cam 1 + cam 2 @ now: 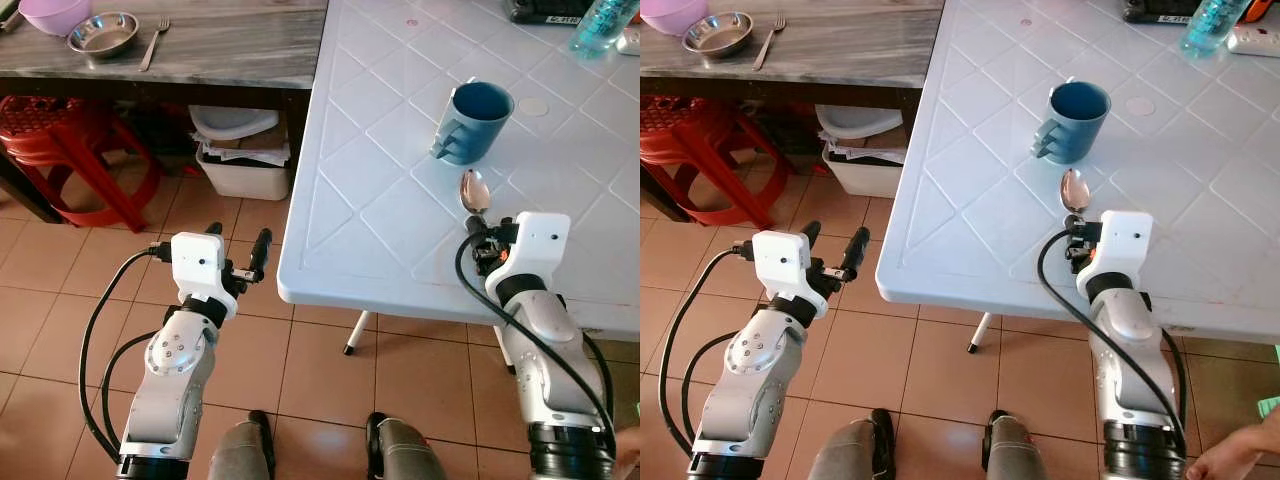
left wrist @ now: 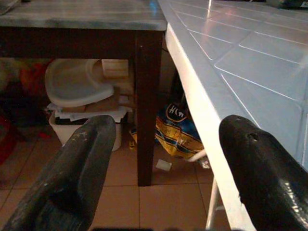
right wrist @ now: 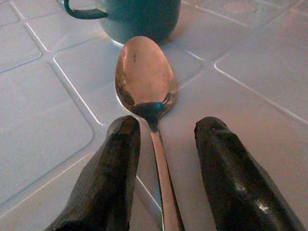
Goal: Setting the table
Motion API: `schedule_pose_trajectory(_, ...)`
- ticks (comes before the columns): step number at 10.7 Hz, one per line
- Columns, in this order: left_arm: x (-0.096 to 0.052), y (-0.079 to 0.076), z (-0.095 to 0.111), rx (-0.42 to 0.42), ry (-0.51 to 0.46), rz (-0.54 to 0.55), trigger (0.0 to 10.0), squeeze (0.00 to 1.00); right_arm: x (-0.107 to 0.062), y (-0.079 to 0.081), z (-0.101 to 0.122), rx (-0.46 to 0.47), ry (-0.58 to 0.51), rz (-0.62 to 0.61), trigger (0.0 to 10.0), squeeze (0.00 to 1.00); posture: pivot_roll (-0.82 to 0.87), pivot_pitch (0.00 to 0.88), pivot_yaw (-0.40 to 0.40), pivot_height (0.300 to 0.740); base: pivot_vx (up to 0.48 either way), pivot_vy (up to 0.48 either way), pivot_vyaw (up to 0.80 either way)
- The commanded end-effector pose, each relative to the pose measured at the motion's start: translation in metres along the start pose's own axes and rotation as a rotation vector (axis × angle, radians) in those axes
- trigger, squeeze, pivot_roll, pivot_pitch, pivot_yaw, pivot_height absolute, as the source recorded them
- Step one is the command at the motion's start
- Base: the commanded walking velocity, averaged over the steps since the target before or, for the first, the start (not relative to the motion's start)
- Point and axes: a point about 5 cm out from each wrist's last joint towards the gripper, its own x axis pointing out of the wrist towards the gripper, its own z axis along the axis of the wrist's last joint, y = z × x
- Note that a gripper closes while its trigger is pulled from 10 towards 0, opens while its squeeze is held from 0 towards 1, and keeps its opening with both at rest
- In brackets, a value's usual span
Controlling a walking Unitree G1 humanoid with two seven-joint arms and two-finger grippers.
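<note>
Right tool [image 3: 163, 159] straddles spoon [image 3: 144, 77] beside mug [image 1: 474, 120], near table [image 1: 330, 270] edge.

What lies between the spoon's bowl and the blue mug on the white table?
Nothing: in the right wrist view the spoon bowl points at the blue mug, with only a short bare strip of white table between them. The right gripper straddles the handle, fingers open.

We see a metal spoon [image 1: 473, 190] flat on the white table [image 1: 380, 200], bowl facing up and pointing at a blue mug [image 1: 474, 121], handle running back toward the table's near edge. The mug stands upright just beyond it; its inside looks empty, though it's dark.
</note>
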Motion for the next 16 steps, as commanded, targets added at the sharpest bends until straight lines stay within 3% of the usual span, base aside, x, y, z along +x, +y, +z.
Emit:
schedule_pose_trajectory(1, -0.0025, 0.0031, -0.0003, 0.014, 0.010, 0.008, 10.0, 0.00, -0.0053, 0.0009, -0.0422, 0.040, 0.229, 0.024, 0.0, 0.00, 0.00, 0.249, 0.086, 0.740, 0.000, 0.000, 0.00)
schedule_pose_trajectory(3, -0.0025, 0.0032, -0.0007, 0.013, 0.013, 0.008, 10.0, 0.00, 0.0013, -0.0031, -0.0422, -0.008, 0.298, 0.083, 0.0, 0.00, 0.00, 0.249, 0.086, 0.740, 0.000, 0.000, 0.00)
schedule_pose_trajectory(4, -0.0022, 0.0032, -0.0006, 0.014, 0.013, 0.009, 10.0, 0.00, 0.0023, -0.0042, -0.0415, -0.021, 0.311, 0.097, 1.3, 0.00, 0.00, 0.250, 0.086, 0.740, 0.000, 0.000, 0.00)
schedule_pose_trajectory(16, -0.0024, 0.0033, -0.0007, 0.014, 0.014, 0.010, 10.0, 0.00, 0.0032, -0.0046, -0.0407, -0.047, 0.328, 0.118, 1.3, 0.00, 0.00, 0.251, 0.085, 0.740, 0.000, 0.000, 0.00)
